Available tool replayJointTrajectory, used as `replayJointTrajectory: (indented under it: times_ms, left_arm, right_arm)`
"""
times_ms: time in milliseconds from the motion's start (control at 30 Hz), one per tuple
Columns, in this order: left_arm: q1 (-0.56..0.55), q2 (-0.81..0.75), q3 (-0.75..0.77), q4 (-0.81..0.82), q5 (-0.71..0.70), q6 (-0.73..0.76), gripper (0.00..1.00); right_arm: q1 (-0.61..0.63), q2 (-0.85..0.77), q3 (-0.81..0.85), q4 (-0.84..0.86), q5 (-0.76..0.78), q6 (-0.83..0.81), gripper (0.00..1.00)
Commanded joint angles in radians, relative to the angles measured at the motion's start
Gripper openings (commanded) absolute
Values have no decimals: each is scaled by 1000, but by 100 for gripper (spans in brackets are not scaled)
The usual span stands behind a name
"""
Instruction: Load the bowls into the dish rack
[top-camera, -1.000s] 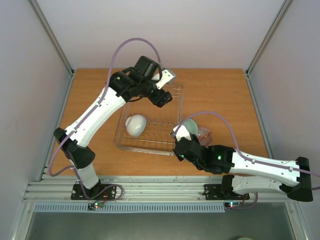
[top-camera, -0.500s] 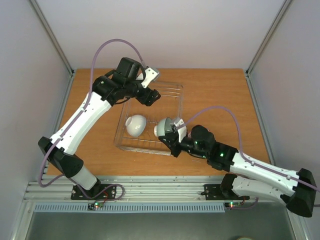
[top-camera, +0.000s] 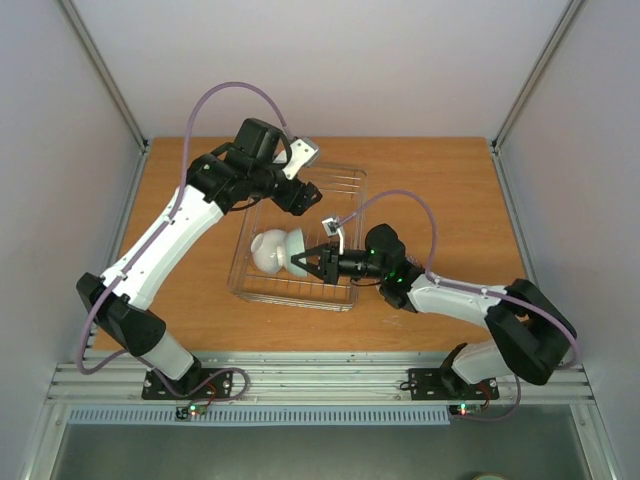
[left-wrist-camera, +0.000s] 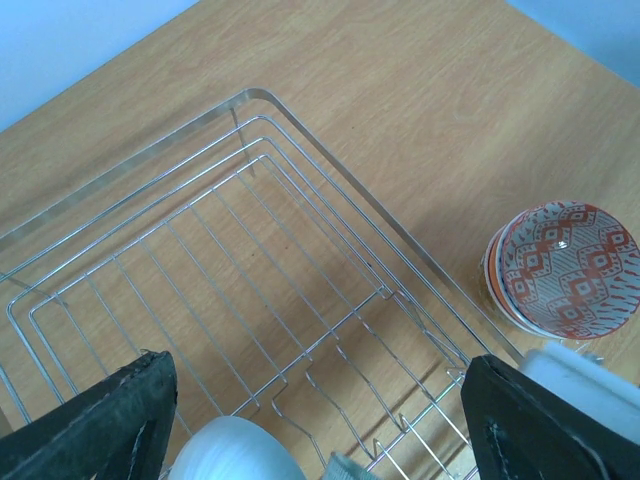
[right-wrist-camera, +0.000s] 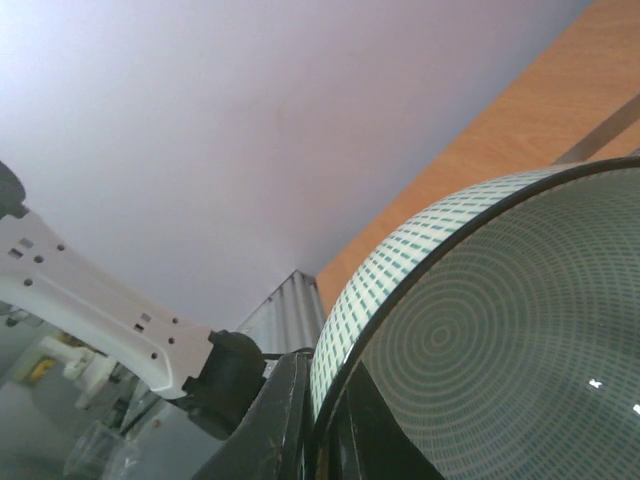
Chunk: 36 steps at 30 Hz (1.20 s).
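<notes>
The silver wire dish rack (top-camera: 345, 205) lies mid-table and shows in the left wrist view (left-wrist-camera: 300, 230). A white bowl (top-camera: 266, 250) stands on edge in its near part, and also at the bottom of the left wrist view (left-wrist-camera: 230, 455). My right gripper (top-camera: 308, 262) is shut on the rim of a pale green patterned bowl (top-camera: 294, 243), held on edge right beside the white bowl inside the rack. In the right wrist view that bowl (right-wrist-camera: 480, 340) fills the lower right, with the gripper (right-wrist-camera: 325, 400) pinching its rim. My left gripper (top-camera: 300, 192) hovers open and empty over the rack's far part (left-wrist-camera: 320, 420).
An orange patterned bowl (left-wrist-camera: 565, 270), stacked on another, sits on the wooden table (top-camera: 440, 190) just outside the rack's right side. In the top view my right arm hides it. Grey walls stand at the table's left and right edges.
My right arm has swung left, carrying the pale green bowl from the rack's right side into the rack beside the white bowl. My left gripper has drawn back left over the rack's far part.
</notes>
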Motion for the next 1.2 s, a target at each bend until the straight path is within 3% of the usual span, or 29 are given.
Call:
replayJointTrajectory:
  times_ms: [0,133,667,1167]
  left_arm:
    - [3,-24,-5,47,24,2,78]
    - [3,-22,-9,46,34,2,78]
    - [3,-17,-37,57,43,7,78]
    - [3,-60,-91,82,41,15,78]
  right_arm:
    - [-10,59,-9,337,-84,110,1]
    - [-13,102,-21,380,-69,103,1]
    - [-13,104,-37,260,149,3,1]
    - [-26,346,-72,665,149,163,1]
